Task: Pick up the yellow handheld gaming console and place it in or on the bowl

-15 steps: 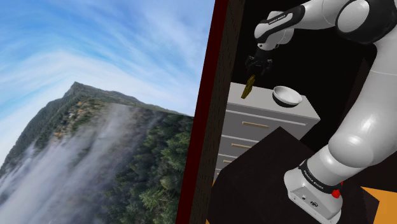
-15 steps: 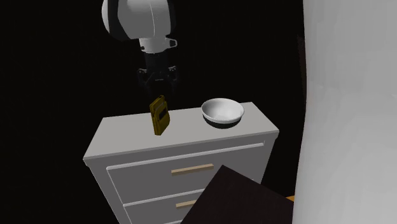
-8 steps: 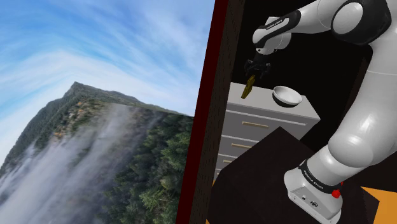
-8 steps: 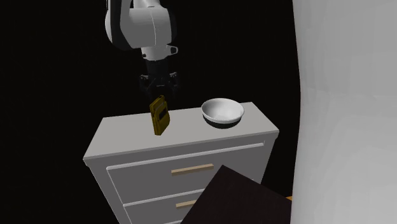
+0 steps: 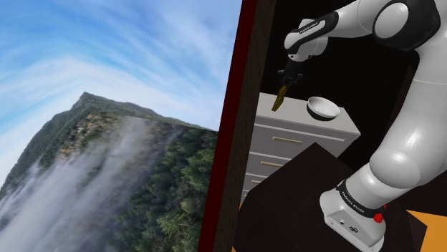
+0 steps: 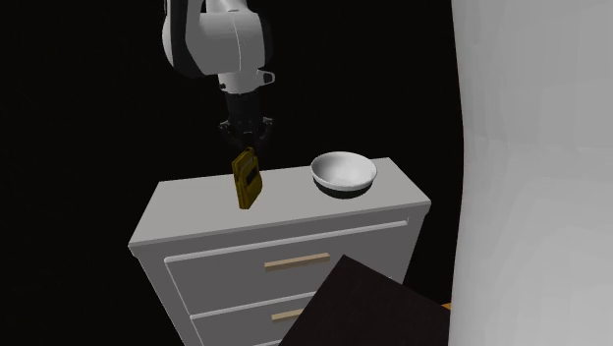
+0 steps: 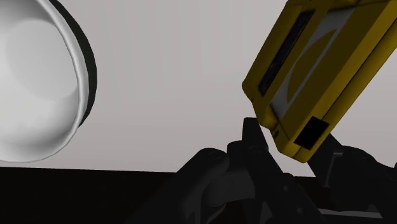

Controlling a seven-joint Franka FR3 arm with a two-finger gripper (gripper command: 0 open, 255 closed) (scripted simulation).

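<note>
Pincer point(image 6: 245, 145) is clamped on the top end of the console point(image 6: 247, 180). In the wrist view the fingers point(image 7: 251, 130) sit against either side of it. The console is a yellow slab with a dark narrow panel, a dark-yellow disc on a pale panel on its face and a black square near the gripped end. It stands tilted, lower end at the dresser point(image 6: 187, 211) top. White bowl point(image 6: 344, 172) with a dark underside sits apart, toward the second exterior view's right.
</note>
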